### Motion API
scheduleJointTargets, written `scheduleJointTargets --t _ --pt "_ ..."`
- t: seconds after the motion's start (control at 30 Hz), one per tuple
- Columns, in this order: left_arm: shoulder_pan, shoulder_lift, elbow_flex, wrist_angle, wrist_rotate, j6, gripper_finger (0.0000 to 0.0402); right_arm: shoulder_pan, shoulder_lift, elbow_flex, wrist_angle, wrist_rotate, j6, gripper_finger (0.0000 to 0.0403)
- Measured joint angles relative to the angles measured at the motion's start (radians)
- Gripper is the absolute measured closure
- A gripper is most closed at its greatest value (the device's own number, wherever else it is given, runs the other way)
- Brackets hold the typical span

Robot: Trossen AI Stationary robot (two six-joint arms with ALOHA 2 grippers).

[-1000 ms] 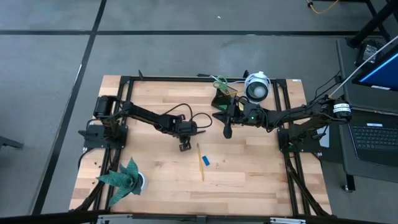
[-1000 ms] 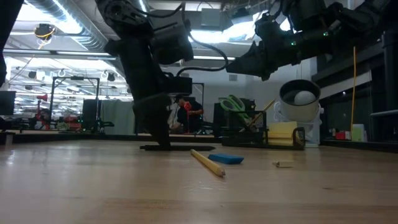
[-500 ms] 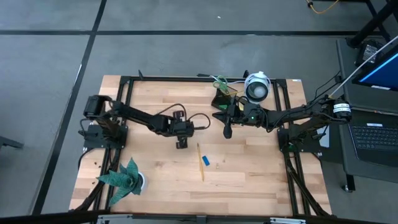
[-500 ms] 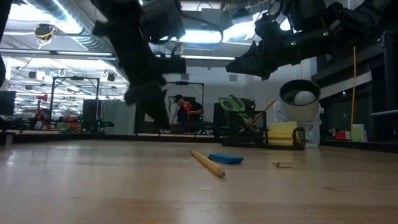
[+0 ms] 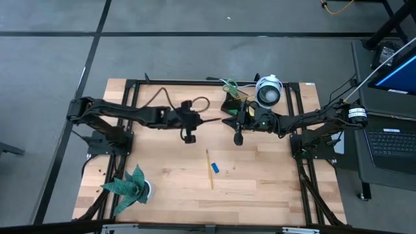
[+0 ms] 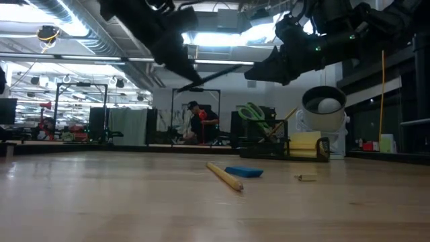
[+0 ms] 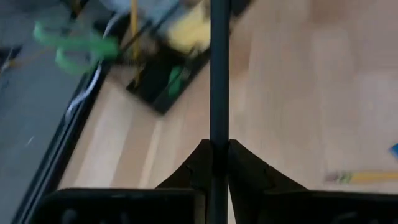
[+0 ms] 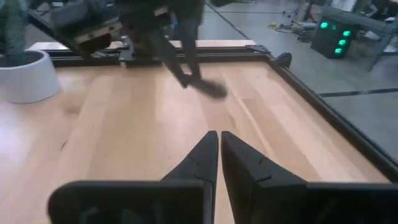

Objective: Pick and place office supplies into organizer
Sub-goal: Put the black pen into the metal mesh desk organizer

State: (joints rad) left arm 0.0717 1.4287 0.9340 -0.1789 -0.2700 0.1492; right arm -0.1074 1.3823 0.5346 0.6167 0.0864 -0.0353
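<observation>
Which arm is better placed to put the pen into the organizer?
Left. Its end effector is shut on the pen, raised and pointing toward the organizer. The right end effector is shut and empty.

The wooden table (image 5: 260, 188) carried the organizer (image 5: 232, 106) at its far edge. Just beside it stood a round white device (image 5: 268, 91). Nearer the middle lay a pencil (image 5: 209, 168) close to a blue block (image 5: 215, 168). The paper plant (image 5: 132, 185) sat well apart, at the near left corner.
</observation>
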Motion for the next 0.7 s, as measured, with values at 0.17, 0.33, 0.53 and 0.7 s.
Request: scheduleJointTargets --t 0.17,0.33,0.53,0.7 --pt "0.072 -0.057 -0.096 0.183 0.153 0.021 0.0376 0.0 0.0 0.0 0.001 -0.011 0.0 0.0377" --pt "0.119 -0.068 -0.198 0.436 0.31 0.022 0.0376 0.0 0.001 0.0 0.026 -0.011 0.0 0.0377" --pt "0.149 -0.062 -0.274 0.635 0.381 0.022 0.0375 0.0 0.001 0.0 0.086 -0.02 0.001 0.0364" --pt "0.146 -0.06 -0.277 0.696 0.455 0.03 0.0376 0.0 0.033 0.0 0.203 -0.062 0.03 0.0318"
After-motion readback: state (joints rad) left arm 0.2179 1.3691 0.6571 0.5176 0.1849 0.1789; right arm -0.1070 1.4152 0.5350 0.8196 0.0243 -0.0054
